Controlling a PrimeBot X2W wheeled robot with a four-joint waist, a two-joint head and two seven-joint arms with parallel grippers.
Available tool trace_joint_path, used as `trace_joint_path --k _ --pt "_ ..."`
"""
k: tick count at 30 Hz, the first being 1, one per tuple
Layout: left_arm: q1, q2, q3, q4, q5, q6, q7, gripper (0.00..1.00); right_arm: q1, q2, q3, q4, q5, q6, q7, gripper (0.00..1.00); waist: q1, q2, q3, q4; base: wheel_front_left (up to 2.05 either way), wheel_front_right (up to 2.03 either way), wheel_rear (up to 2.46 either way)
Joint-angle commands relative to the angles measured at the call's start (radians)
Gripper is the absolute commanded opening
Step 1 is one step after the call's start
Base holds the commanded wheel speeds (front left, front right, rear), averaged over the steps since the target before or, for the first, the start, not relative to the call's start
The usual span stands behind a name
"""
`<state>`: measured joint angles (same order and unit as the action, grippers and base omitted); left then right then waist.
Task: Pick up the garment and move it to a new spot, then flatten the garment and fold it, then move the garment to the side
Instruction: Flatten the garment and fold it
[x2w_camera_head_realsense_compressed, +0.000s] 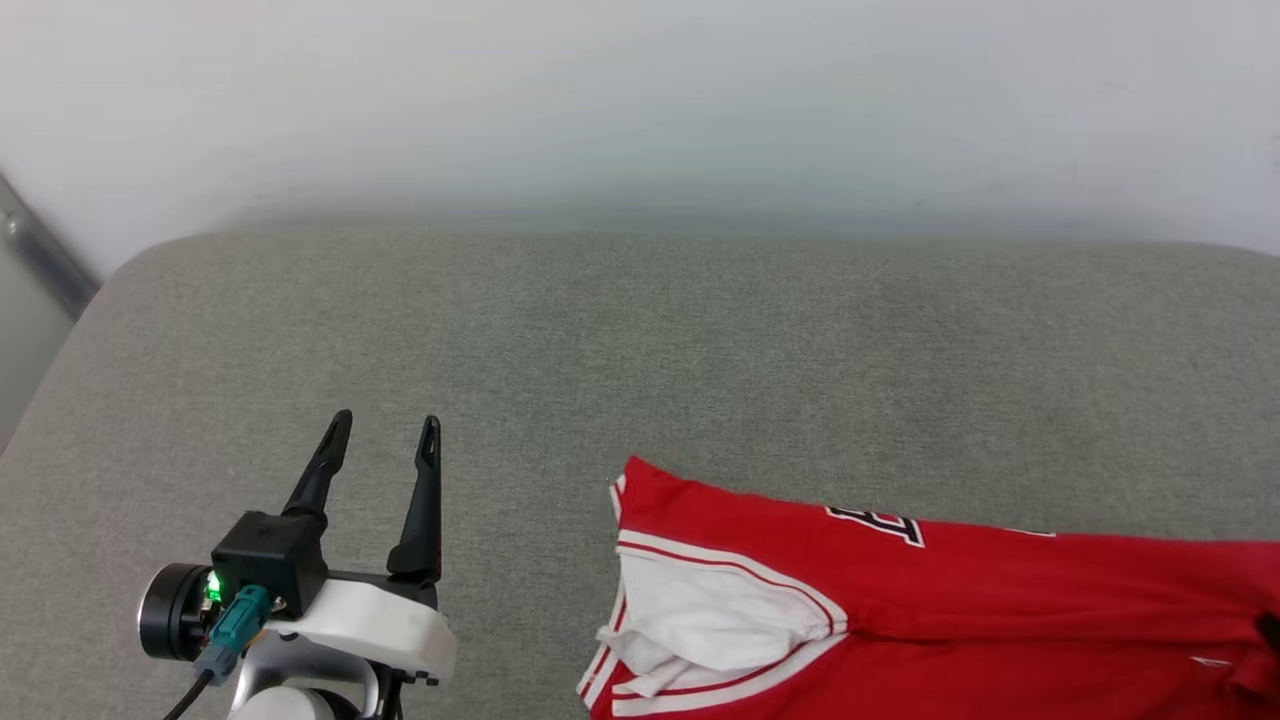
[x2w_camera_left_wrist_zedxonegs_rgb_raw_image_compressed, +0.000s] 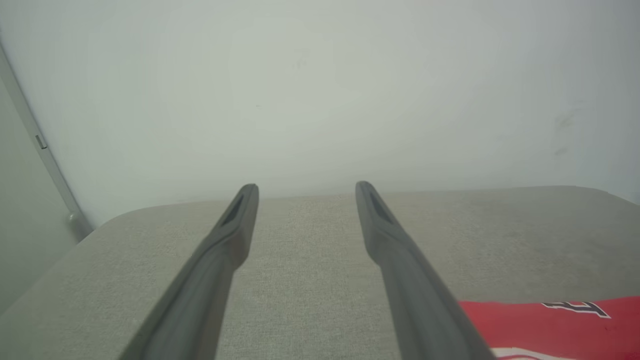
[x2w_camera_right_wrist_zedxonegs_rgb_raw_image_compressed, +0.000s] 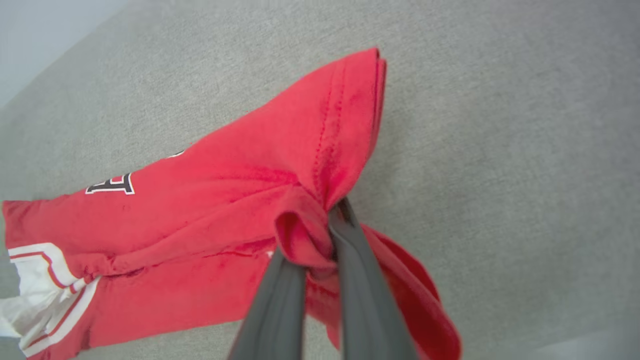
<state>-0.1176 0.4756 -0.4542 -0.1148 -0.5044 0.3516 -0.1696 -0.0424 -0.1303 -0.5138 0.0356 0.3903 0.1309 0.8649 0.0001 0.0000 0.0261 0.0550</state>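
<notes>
Pinching a bunched fold of the garment (x2w_camera_right_wrist_zedxonegs_rgb_raw_image_compressed: 225, 200), the right gripper (x2w_camera_right_wrist_zedxonegs_rgb_raw_image_compressed: 331, 220) has its two dark fingers drawn narrow, with the tips buried in red cloth. In the head view the garment (x2w_camera_head_realsense_compressed: 950, 600) lies at 4 o'clock on the grey woven surface (x2w_camera_head_realsense_compressed: 640, 340). It runs off the right and bottom edges, so its far end is cut off. A white, red-striped trim panel (x2w_camera_head_realsense_compressed: 700, 620) sits crumpled at its left end, partly tucked under itself. Only part of a black-and-white outlined letter (x2w_camera_head_realsense_compressed: 880, 524) shows above a crease, and which letter it is cannot be told. The left gripper (x2w_camera_head_realsense_compressed: 388, 420) stands at 8 o'clock, fingers wide apart with nothing between them, well apart from the cloth. Its wrist view catches just a corner of the garment (x2w_camera_left_wrist_zedxonegs_rgb_raw_image_compressed: 550, 320) at 4 o'clock, partly behind one finger.
</notes>
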Motion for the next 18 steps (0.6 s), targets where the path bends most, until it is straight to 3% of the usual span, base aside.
trace_joint_path --k 1,6,9,13,18 --pt "-0.002 0.002 -0.002 -0.004 0.006 -0.001 0.004 1.0 -0.009 0.018 -0.029 -0.012 0.005 0.0 0.013 0.0 -0.0001 0.0 -0.001 -0.002 0.0 0.0 0.0" --pt "-0.006 0.006 -0.003 -0.005 0.005 0.003 0.007 1.0 -0.049 0.07 -0.144 -0.011 0.097 0.0 0.122 0.0 -0.0001 0.0 -0.006 -0.01 0.0 0.0 0.0" --pt "-0.009 0.002 -0.005 -0.005 0.003 0.003 0.005 1.0 -0.087 0.081 -0.167 0.053 0.262 0.0 0.219 0.0 -0.0001 0.0 -0.012 -0.007 0.0 0.0 0.0" --pt "-0.016 -0.002 -0.011 -0.004 0.003 0.002 0.008 1.0 -0.112 0.081 -0.101 0.198 0.523 0.0 0.271 0.0 -0.0001 0.0 -0.016 0.001 0.0 0.0 0.0" --pt "-0.03 -0.005 -0.021 0.005 0.002 -0.008 0.014 1.0 -0.129 0.081 0.102 0.333 0.824 0.0 0.208 0.0 -0.0001 0.0 -0.019 0.019 0.0 0.0 0.0"
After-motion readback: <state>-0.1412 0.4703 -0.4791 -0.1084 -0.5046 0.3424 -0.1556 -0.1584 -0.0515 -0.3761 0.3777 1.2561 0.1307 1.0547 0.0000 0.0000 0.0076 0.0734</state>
